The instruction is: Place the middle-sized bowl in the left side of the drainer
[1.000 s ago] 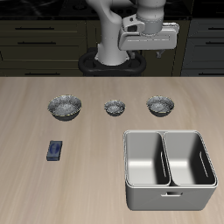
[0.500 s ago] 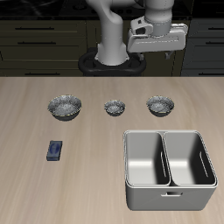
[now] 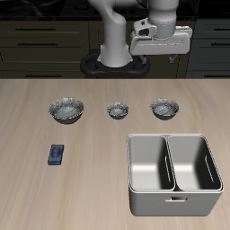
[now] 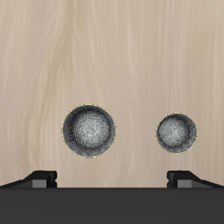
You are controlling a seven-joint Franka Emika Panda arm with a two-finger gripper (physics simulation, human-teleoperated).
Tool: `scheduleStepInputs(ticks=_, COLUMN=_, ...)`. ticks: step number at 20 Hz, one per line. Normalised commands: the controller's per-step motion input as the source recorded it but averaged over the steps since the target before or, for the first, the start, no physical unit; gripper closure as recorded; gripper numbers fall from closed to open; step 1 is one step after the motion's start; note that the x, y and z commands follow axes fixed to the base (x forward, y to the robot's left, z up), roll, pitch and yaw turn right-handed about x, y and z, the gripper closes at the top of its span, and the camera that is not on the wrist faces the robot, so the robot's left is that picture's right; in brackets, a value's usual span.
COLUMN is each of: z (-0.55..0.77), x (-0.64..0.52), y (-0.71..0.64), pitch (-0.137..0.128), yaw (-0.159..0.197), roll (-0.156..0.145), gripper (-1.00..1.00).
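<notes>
the round silvery-grey crinkly metal middle-sized bowl [image 3: 163, 109] sits on the desk [image 3: 90, 180], at 12 o'clock from the big grey two-part metal drainer [image 3: 174, 172]. it looks light, stiff, slippery; pinch its rim. the hand [image 3: 159, 52] hangs above, wide and empty.

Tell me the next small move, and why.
Probably lower the open gripper toward the middle-sized bowl, shifting to line a finger over its rim. The gripper hangs high above the table's back and holds nothing. The bowl sits on the table beside the tiny bowl, outside the drainer.
</notes>
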Motion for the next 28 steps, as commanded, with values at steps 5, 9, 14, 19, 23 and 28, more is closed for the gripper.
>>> scheduleStepInputs(ticks=5, z=-0.28, x=0.06, y=0.02, pitch=0.016, yaw=-0.023, roll=0.005, gripper=-1.0)
scheduleStepInputs(ticks=9, z=-0.33, x=-0.01, y=0.03, pitch=0.026, yaw=-0.003, roll=0.008, gripper=-1.0)
scheduleStepInputs(ticks=14, z=-0.26, x=-0.1, y=0.01, pitch=-0.016, yaw=0.007, roll=0.012, gripper=-1.0)
scheduleStepInputs(ticks=19, z=-0.14, x=-0.02, y=-0.01, pitch=-0.024, yaw=0.008, roll=-0.003, gripper=-1.0)
scheduleStepInputs(ticks=23, z=-0.2, x=0.0, y=-0.03, pitch=0.014, yaw=-0.015, roll=-0.005, gripper=-1.0)
scheduleStepInputs(ticks=28, z=-0.28, x=0.07, y=-0.05, pitch=0.031, yaw=-0.011, roll=-0.012, gripper=-1.0)
